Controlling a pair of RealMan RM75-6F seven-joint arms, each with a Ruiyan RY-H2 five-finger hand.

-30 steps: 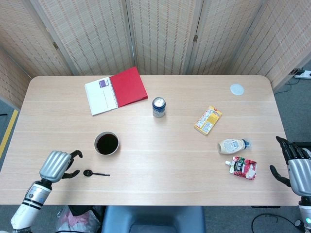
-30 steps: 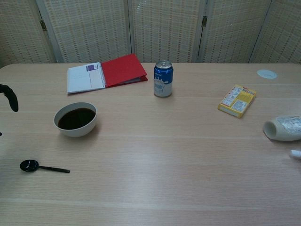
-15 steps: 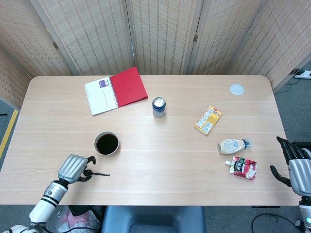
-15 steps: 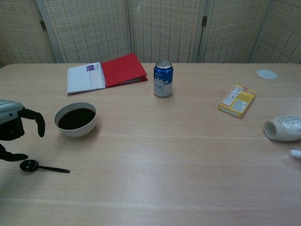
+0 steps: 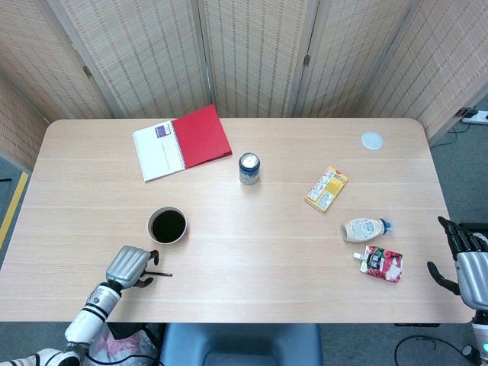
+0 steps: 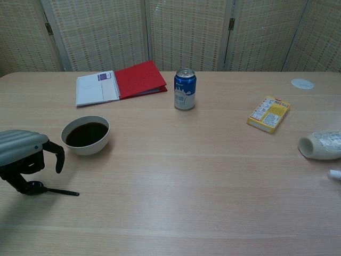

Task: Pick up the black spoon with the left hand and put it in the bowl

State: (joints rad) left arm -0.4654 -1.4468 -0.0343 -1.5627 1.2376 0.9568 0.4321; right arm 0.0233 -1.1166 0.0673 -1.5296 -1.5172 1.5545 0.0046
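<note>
We have our left hand (image 6: 24, 157) arched over the black spoon (image 6: 45, 189) near the tabletop's front-left corner, fingers curled but apparently not yet clamped — closing off-centre could skid that thin handle away from the bowl (image 6: 85, 134).

No lettering can be read with certainty; the blue can (image 6: 185, 89) bears white characters on its side, too small to make out; the yellow box (image 6: 268, 113) carries printed panels, illegible; the open notebook (image 6: 96, 88) shows a purple block at its page corner with unreadable print; the red pouch (image 5: 381, 263) and the pale bottle (image 5: 364, 228) have labels too blurred to read.
</note>
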